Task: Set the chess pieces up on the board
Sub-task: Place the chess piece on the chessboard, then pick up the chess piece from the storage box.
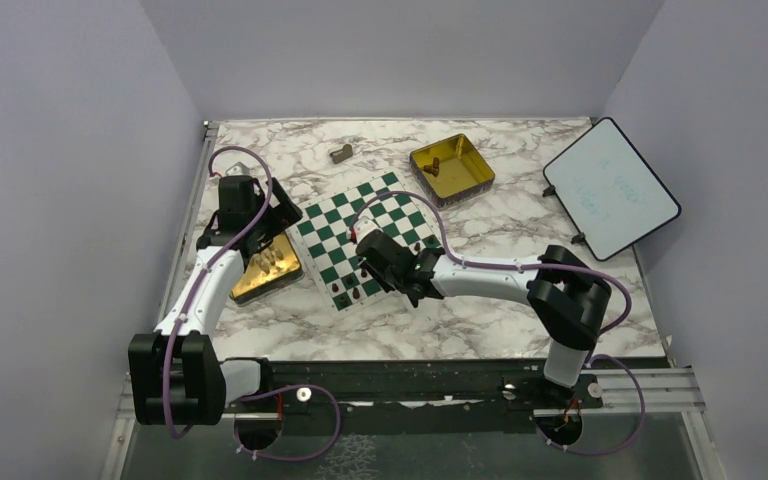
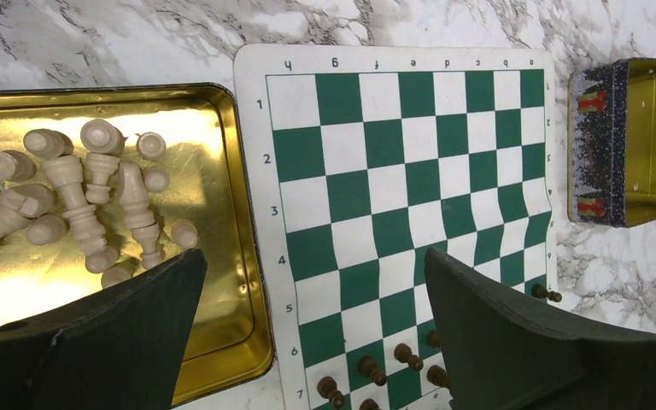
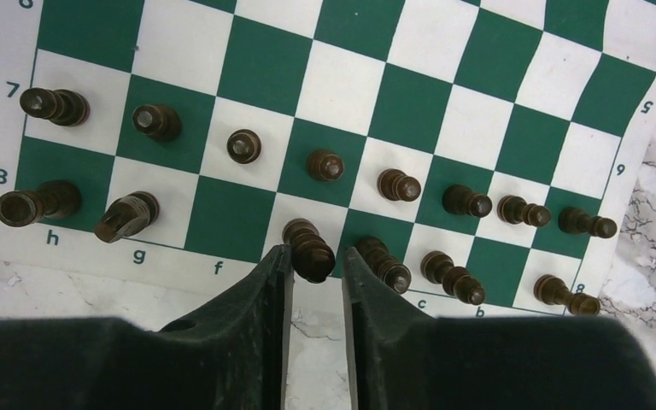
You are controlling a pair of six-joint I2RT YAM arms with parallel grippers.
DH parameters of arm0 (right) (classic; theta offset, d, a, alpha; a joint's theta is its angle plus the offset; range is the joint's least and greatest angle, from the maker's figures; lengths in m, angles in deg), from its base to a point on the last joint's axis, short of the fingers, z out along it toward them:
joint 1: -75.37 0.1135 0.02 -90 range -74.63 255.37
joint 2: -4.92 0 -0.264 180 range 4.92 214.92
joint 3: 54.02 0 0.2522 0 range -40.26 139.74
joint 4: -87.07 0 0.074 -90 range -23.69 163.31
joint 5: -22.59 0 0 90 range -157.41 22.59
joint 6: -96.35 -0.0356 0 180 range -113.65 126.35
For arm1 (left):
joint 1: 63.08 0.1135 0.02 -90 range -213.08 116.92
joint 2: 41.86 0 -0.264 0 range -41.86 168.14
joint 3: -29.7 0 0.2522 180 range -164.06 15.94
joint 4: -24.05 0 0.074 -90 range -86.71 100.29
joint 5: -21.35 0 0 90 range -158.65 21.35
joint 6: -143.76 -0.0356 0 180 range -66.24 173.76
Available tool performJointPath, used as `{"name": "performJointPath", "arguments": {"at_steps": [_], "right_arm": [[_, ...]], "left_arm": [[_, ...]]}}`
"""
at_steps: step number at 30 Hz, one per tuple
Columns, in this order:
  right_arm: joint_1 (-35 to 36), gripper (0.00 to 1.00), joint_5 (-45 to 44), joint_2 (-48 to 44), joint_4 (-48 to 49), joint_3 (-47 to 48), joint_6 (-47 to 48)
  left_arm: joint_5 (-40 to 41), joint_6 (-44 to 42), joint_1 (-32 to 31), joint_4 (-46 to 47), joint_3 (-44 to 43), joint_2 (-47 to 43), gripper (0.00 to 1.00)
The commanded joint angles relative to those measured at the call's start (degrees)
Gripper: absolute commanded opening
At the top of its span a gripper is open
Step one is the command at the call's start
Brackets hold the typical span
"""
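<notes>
The green and white board [image 1: 360, 215] lies mid-table. Dark brown chess pieces [image 3: 325, 164] stand in two rows along its near edge, on ranks 7 and 8; the f8 square is bare. My right gripper [image 3: 316, 252] is at that edge, jaws a narrow gap apart around the top of one dark piece [image 3: 306, 239] standing on the back rank; the left finger touches it, the right shows a small gap. My left gripper [image 2: 314, 256] is wide open and empty, above the board's left border [image 2: 252, 171] and the tin's edge.
A gold tin [image 2: 222, 256] left of the board holds several cream chess pieces [image 2: 77, 196]. Another gold tin [image 1: 450, 165] behind the board holds a dark piece [image 1: 435, 165]. A grey-tan block [image 1: 340, 153] lies at the back. A white panel [image 1: 610, 187] stands at the right.
</notes>
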Motion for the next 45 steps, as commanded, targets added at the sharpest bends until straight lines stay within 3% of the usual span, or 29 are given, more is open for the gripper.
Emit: {"name": "performJointPath", "arguments": {"at_steps": [1,9,14,19,24,32,45], "right_arm": [[0.5,0.34,-0.3,-0.7,0.5,0.7,-1.8],[0.5,0.44,2.5,-5.2,1.4,0.6,-3.2],[-1.3,0.45,3.7,-8.3,1.2,1.6,-4.1],[-8.0,0.43,7.0,-10.9,2.8,3.1,-4.3],[-17.7,0.4,10.3,-9.6,3.6,7.0,-3.5],[-32.1,0.39,10.3,-0.8,7.1,15.1,-2.0],[-38.8,0.4,7.1,21.8,9.0,33.3,-4.0]], "left_arm": [[1.6,0.0,0.2,-0.8,0.0,-1.8,0.99],[0.6,-1.4,0.2,-0.6,0.1,-2.2,0.99],[-7.1,-6.0,0.2,1.0,0.4,-2.3,0.99],[-19.3,-9.9,-0.1,3.8,1.2,-2.6,0.99],[-24.9,-10.1,-1.4,5.2,2.1,-2.3,0.99],[-26.1,-13.4,-5.3,4.0,3.9,-3.6,0.96],[-25.5,-14.9,-6.7,2.9,4.8,-5.6,0.96]]}}
